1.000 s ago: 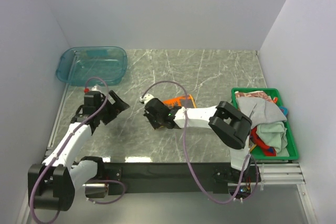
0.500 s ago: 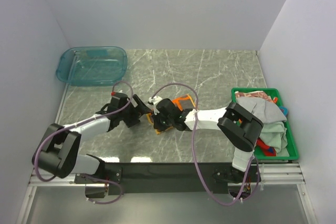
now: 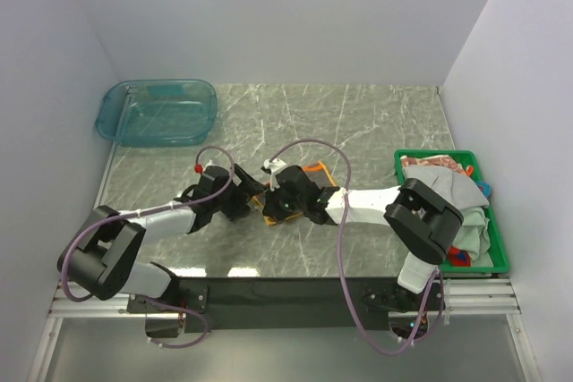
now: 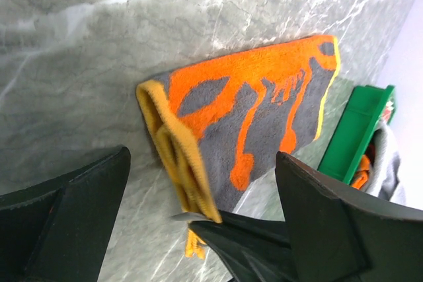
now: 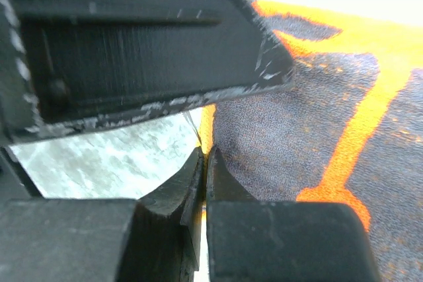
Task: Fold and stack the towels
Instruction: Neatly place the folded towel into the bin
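Orange drips and bands run over the dark grey pile of a small folded terry towel [image 3: 317, 170], hemmed in yellow, which lies flat near the middle of the grey marble-veined table [image 3: 376, 127].

The right gripper [image 3: 271, 212] is clamped on the towel's yellow hem. The right wrist view [image 5: 206, 163] shows its black fingers pressed together with only a sliver of orange edge between them, and the looped nap of the towel [image 5: 317, 117] up close.

The left gripper [image 3: 243, 196] stands wide apart and holds nothing. In the left wrist view [image 4: 203, 156] its two black fingers flank the towel's [image 4: 251, 110] folded, layered edge, and the right arm's dark fingertip pinches that hem low in the picture.

Only the overhead view shows the clear teal plastic tub [image 3: 107, 118] at the table's far left corner. A green plastic crate [image 3: 430, 153] at the right edge holds a heap of crumpled towels [image 3: 452, 190], pale grey, pale green and red.
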Motion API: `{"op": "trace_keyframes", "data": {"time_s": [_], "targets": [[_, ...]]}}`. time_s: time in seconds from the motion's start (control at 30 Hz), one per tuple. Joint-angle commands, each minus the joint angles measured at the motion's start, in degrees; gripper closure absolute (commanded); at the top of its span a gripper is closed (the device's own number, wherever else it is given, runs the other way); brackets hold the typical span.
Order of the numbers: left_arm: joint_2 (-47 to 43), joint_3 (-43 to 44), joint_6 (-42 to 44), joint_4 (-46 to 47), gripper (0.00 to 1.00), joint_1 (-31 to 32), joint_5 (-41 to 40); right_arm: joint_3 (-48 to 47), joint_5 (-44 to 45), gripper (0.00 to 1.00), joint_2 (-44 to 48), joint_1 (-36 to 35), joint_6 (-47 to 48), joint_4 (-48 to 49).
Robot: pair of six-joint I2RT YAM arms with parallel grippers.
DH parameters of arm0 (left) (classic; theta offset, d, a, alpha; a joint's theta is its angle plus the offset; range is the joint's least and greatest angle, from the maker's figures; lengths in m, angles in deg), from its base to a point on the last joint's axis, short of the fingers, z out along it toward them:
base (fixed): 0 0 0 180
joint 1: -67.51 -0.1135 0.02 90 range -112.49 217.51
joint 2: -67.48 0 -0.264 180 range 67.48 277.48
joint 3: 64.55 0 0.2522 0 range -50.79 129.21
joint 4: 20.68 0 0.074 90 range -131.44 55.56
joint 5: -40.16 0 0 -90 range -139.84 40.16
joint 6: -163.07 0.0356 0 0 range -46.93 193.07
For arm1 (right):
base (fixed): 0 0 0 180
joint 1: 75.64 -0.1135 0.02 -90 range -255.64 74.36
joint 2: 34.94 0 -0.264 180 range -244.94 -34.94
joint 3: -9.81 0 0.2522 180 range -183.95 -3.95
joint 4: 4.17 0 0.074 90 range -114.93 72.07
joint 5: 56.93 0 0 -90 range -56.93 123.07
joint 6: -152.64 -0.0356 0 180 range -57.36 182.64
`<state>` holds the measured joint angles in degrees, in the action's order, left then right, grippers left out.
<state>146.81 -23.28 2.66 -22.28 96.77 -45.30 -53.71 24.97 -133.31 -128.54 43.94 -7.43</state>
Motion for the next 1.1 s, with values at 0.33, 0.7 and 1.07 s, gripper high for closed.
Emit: {"op": "trace_keyframes", "data": {"time_s": [0.33,0.7,1.07], "targets": [[5.48,-3.87,-8.25,4.89,0.04,4.75,-4.09,1.59,-1.75,1.00,2.13,1.40,-4.77,7.60],[7.51,-2.55,-8.34,4.63,0.55,6.78,-7.43,1.68,-1.48,1.00,1.42,1.58,-6.08,8.57],[6.36,4.55,2.37,-4.77,0.99,6.52,-12.36,2.29,3.25,0.28,7.48,1.58,-3.19,2.08]]}}
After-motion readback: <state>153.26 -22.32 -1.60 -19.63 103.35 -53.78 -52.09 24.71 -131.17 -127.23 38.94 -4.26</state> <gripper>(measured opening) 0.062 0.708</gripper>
